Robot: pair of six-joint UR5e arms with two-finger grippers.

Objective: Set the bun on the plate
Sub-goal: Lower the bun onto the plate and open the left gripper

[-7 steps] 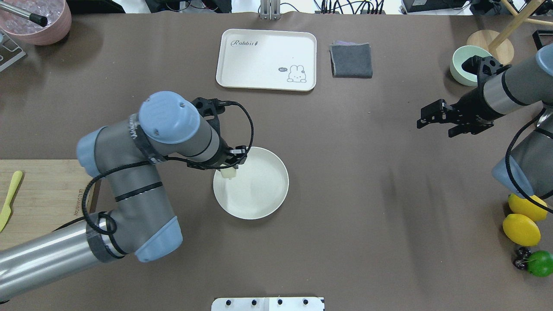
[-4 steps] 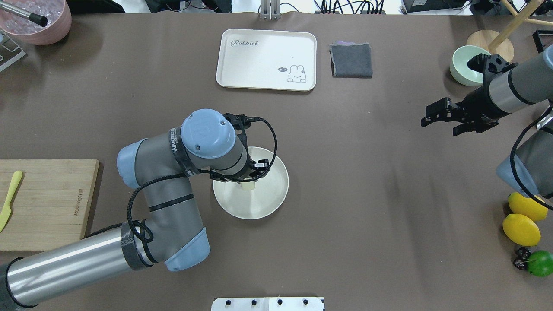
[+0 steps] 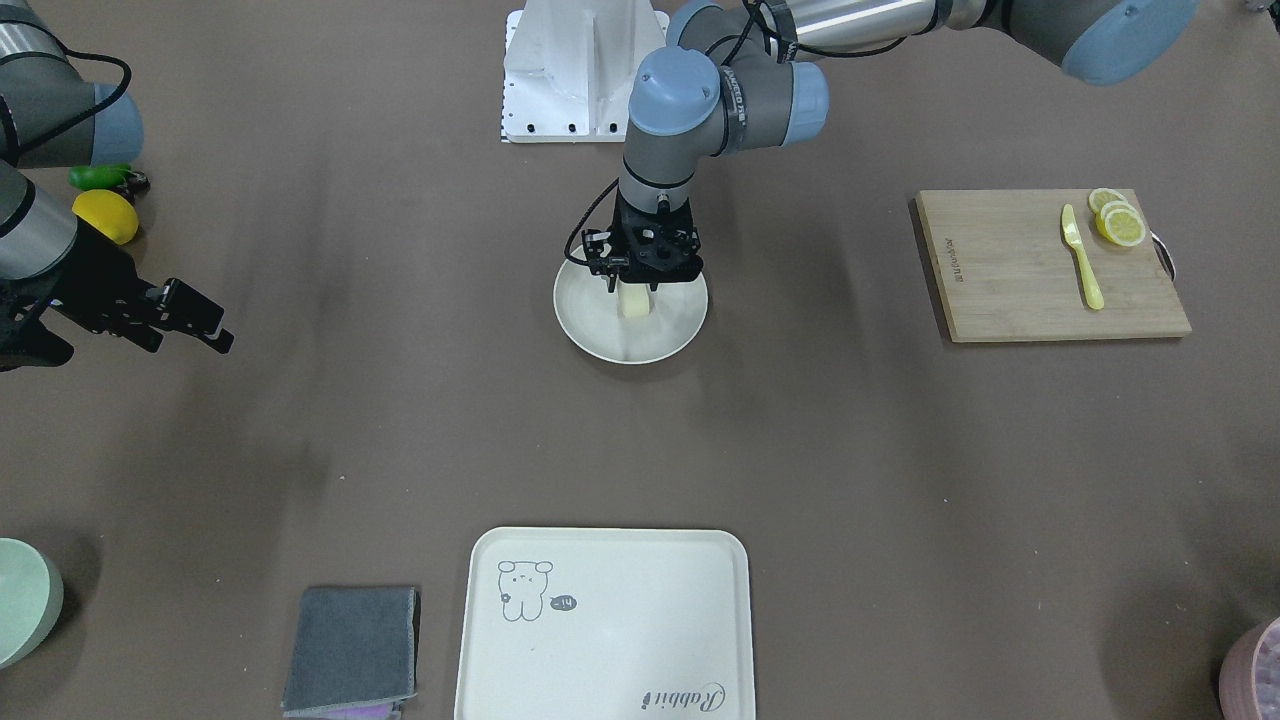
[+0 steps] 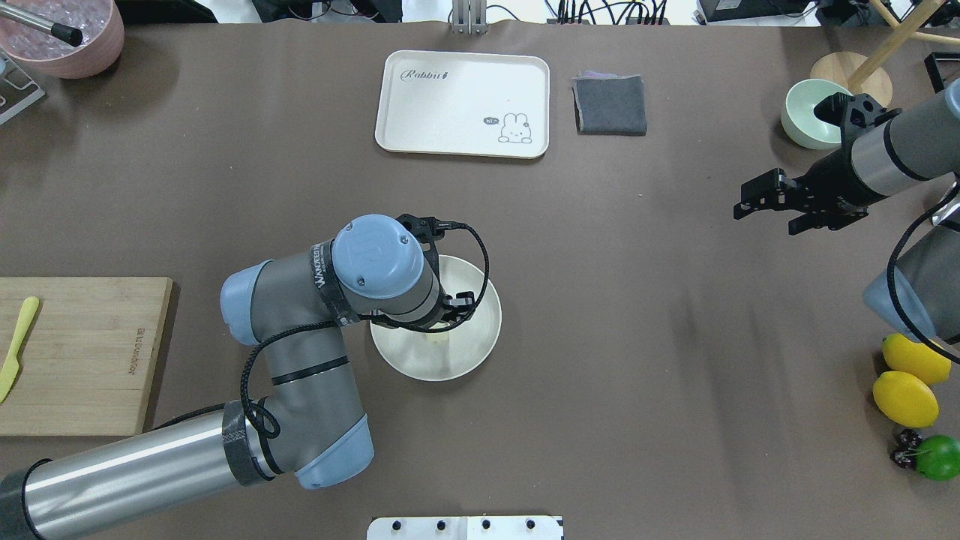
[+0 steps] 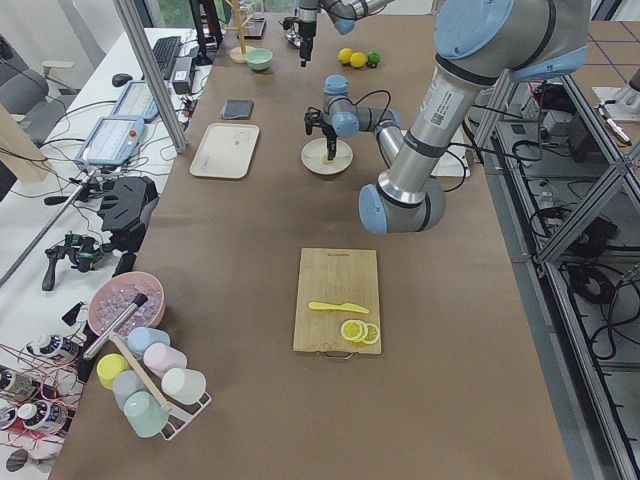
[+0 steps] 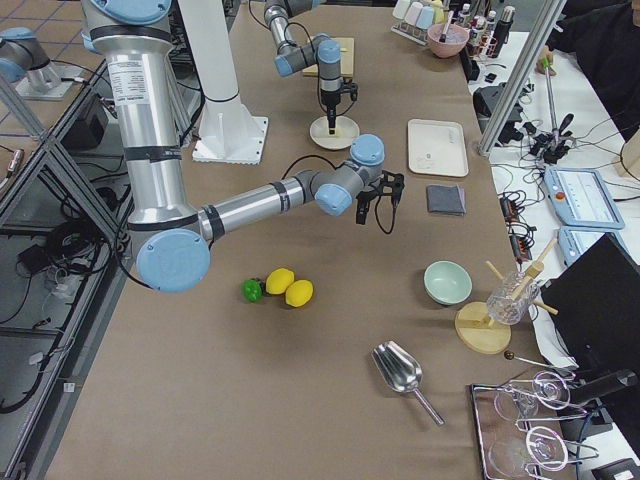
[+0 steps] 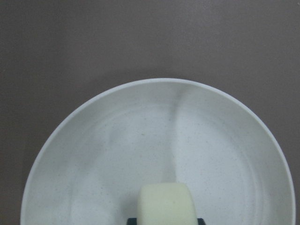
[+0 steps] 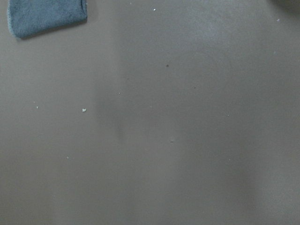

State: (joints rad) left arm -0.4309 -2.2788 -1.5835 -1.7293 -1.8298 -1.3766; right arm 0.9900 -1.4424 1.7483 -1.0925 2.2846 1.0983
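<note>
The bun [image 3: 634, 302] is a small cream lump upright between the fingers of my left gripper [image 3: 640, 285], which is opening to let it go. It is over the middle of the round cream plate [image 3: 672, 335]; I cannot tell whether it touches the surface. From overhead the wrist hides most of the bun [image 4: 437, 337], and the plate [image 4: 457, 364] shows below and to the right. The left wrist view has the bun [image 7: 166, 204] at the bottom edge over the plate [image 7: 164, 126]. My right gripper [image 4: 766, 217] hovers open and empty far right, also seen as the right gripper [image 3: 190, 340].
A rabbit tray [image 4: 463, 103] and a grey cloth [image 4: 610, 105] lie at the back. A green bowl [image 4: 802, 116] stands far right. Two lemons [image 4: 905, 397] and a lime [image 4: 939, 457] lie at the right edge. A cutting board [image 4: 82, 352] holds a yellow knife [image 4: 16, 346].
My left arm carried the bun rightward from the plate's left rim to its middle, and lower. My right gripper drifted slightly right.
</note>
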